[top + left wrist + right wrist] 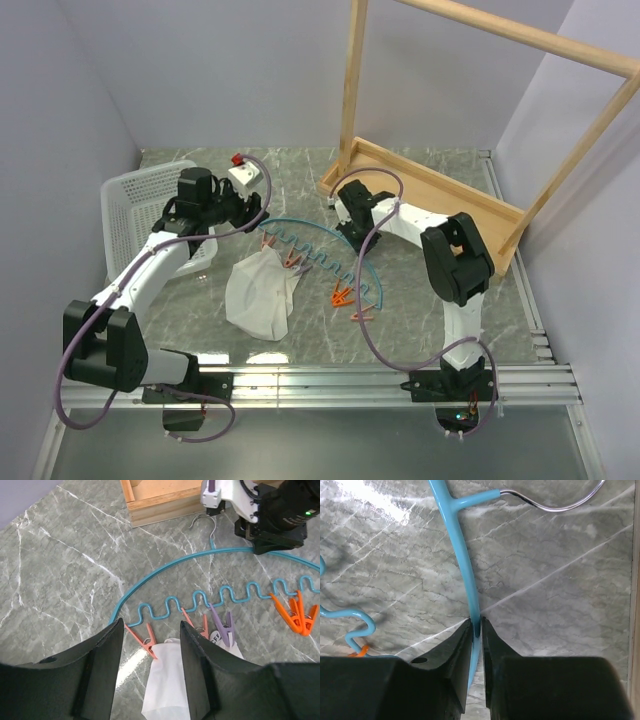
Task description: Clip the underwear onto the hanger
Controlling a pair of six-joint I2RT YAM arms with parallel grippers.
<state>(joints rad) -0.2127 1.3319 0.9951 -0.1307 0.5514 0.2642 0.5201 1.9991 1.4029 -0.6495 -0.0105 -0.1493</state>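
While the right gripper (476, 626) pinches the hanger (461, 555), the left gripper (151, 630) gapes above the underwear (165, 680); basket (122, 205) and rack (440, 200) flank the hanger.

Top view high, behind, looking down over whole table (320, 350) — wrist views close, downward, sharing hanger (465, 565) arch.

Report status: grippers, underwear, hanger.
Right gripper shut on hanger arch. Left gripper open, over underwear at the clips. Both top corners look clipped. Nothing blocking.
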